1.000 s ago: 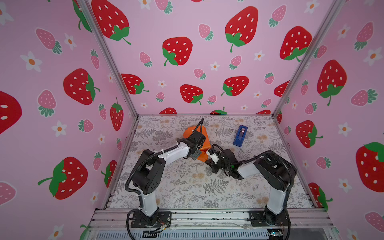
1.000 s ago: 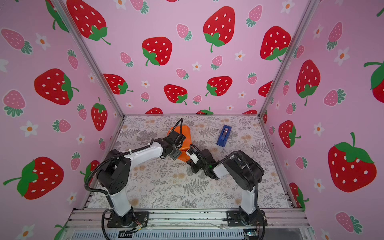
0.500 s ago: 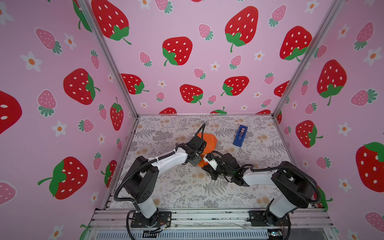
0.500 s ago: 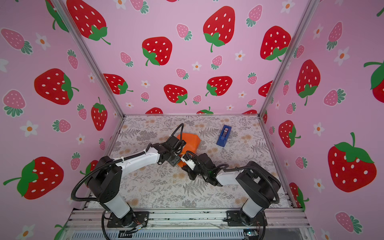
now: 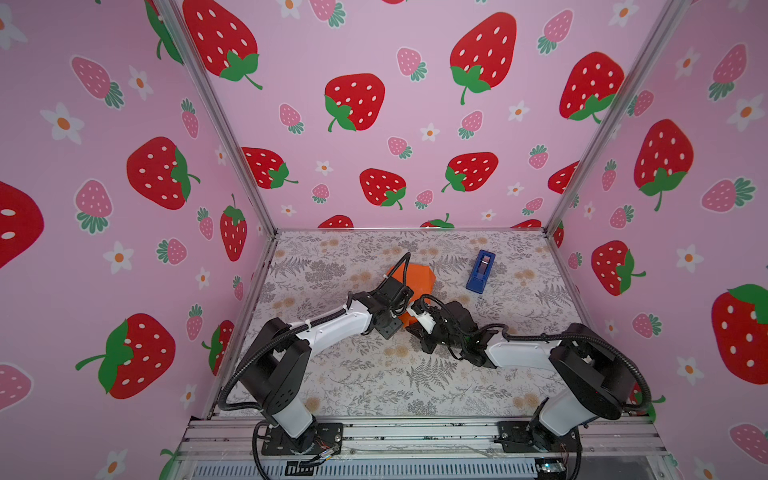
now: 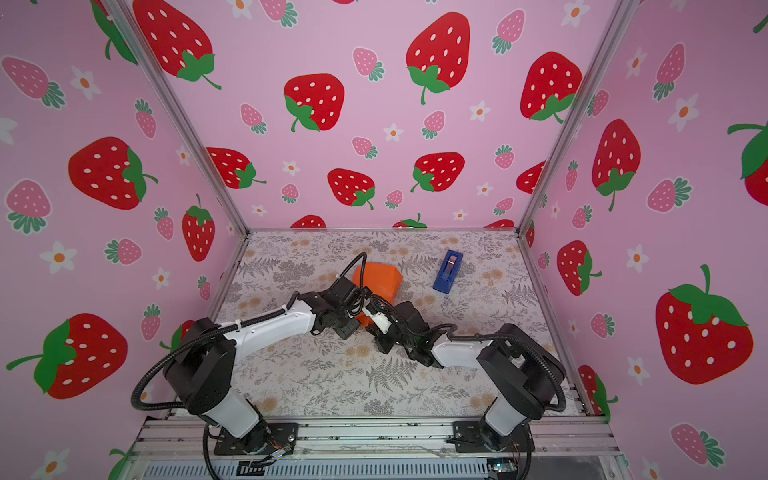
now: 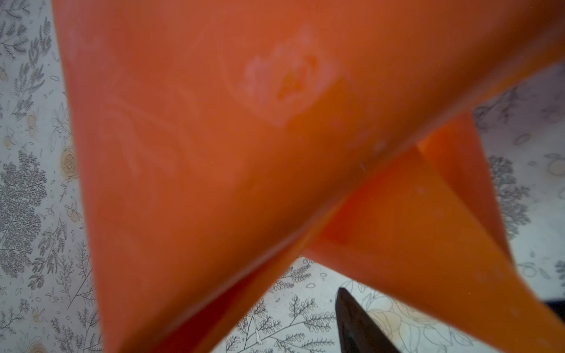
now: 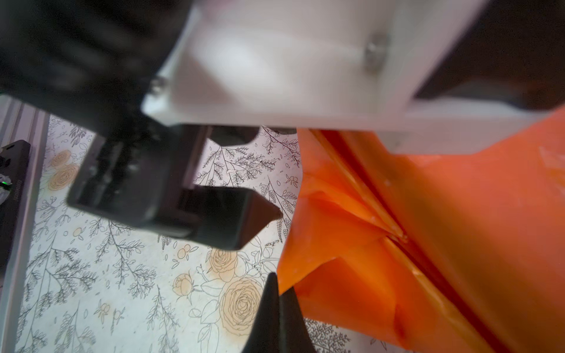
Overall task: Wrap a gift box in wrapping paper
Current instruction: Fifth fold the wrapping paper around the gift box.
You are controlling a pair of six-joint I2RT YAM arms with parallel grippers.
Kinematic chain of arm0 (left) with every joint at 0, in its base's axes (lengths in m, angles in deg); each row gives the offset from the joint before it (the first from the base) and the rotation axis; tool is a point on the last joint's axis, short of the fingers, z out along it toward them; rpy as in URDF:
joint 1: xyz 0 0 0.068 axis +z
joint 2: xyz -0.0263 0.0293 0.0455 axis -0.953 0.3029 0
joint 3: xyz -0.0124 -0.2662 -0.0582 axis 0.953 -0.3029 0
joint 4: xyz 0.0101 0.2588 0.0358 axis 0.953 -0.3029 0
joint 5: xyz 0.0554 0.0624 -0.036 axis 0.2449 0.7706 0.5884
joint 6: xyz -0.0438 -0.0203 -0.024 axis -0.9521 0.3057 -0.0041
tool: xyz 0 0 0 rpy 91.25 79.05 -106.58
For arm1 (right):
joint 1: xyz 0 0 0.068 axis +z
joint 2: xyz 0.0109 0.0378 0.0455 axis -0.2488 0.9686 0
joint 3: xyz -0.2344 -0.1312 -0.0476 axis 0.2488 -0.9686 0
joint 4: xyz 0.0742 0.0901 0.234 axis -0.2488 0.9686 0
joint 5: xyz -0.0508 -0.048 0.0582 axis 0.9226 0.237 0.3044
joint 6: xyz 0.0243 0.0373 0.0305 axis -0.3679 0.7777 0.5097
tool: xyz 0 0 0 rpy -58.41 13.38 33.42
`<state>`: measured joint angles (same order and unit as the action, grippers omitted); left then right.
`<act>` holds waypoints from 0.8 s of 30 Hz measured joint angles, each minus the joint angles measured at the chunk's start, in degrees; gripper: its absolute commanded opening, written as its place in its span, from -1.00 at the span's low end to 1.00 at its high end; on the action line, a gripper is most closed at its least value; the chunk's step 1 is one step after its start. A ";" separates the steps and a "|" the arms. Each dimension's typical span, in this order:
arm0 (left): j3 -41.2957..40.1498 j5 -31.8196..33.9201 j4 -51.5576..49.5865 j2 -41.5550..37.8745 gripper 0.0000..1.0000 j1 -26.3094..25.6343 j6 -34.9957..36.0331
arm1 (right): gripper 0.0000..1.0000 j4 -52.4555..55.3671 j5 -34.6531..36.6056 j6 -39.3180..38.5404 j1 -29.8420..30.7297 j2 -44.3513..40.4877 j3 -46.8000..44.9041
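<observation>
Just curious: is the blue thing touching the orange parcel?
No, the dispenser lies apart from the paper.

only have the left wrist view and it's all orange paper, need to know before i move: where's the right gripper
Observer: The right gripper is shut at the near corner of the paper. That corner looks pinched between its tips.
Operator: anything else around
Observer: A blue tape dispenser lies to the right of the paper, apart from it.
Operator: is the paper lying flat
Observer: No. In both top views it is a folded, faceted bundle, not a flat sheet.
</observation>
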<state>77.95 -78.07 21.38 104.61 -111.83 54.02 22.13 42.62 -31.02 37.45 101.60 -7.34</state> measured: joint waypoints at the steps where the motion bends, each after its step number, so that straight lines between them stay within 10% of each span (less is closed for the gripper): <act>1: -1.38 -0.13 1.01 -1.60 0.45 0.00 0.48 | -1.00 0.11 -0.07 0.22 -0.02 0.00 0.00; 7: -10.82 -0.74 13.33 -10.60 0.99 -0.15 7.87 | -1.00 0.68 -1.51 1.55 -0.57 -0.92 -0.42; 24: -23.19 -7.30 42.62 -14.21 0.99 0.57 28.63 | -1.00 1.03 -7.28 4.09 -4.50 -6.01 -4.22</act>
<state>54.76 -85.37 64.00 90.41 -111.26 82.65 23.16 35.35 -26.93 32.95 95.59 -11.56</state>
